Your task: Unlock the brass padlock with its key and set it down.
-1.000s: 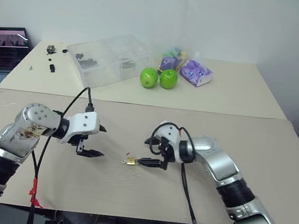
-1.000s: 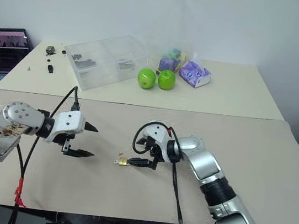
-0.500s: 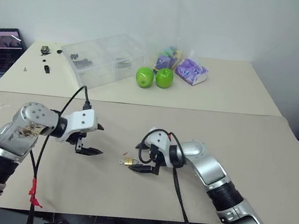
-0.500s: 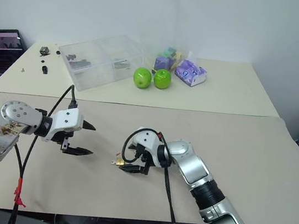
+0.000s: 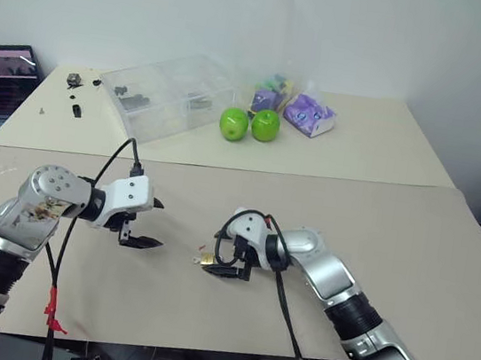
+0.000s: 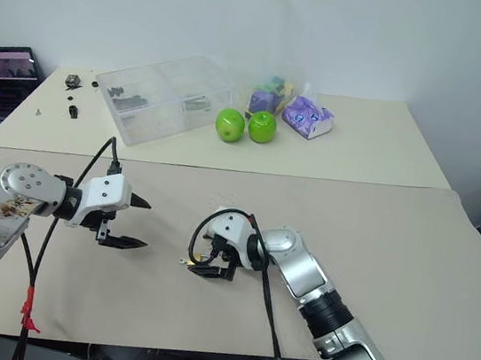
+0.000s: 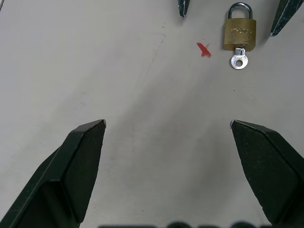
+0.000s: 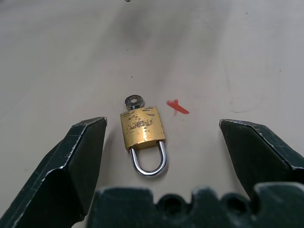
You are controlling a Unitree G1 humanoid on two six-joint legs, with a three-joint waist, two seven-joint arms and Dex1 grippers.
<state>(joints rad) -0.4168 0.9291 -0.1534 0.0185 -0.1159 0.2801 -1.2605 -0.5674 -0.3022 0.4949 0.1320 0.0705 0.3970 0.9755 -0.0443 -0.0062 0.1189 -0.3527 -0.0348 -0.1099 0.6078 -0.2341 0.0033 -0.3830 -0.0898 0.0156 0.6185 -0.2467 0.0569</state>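
Two pincers spread wide: right pincer [image 8: 161, 137] straddling brass padlock [image 8: 141, 129] with key [image 8: 132, 101], lower centre of frame; left pincer [image 5: 146, 224] apart, empty.

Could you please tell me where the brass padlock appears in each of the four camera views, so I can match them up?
Left eye view: brass padlock on the table, just off the right hand.
Right eye view: same spot, at the open fingers.
Left wrist view: far end, key in it.
Right wrist view: centre, between the fingers.
Shared landmark: red mark beside the padlock.
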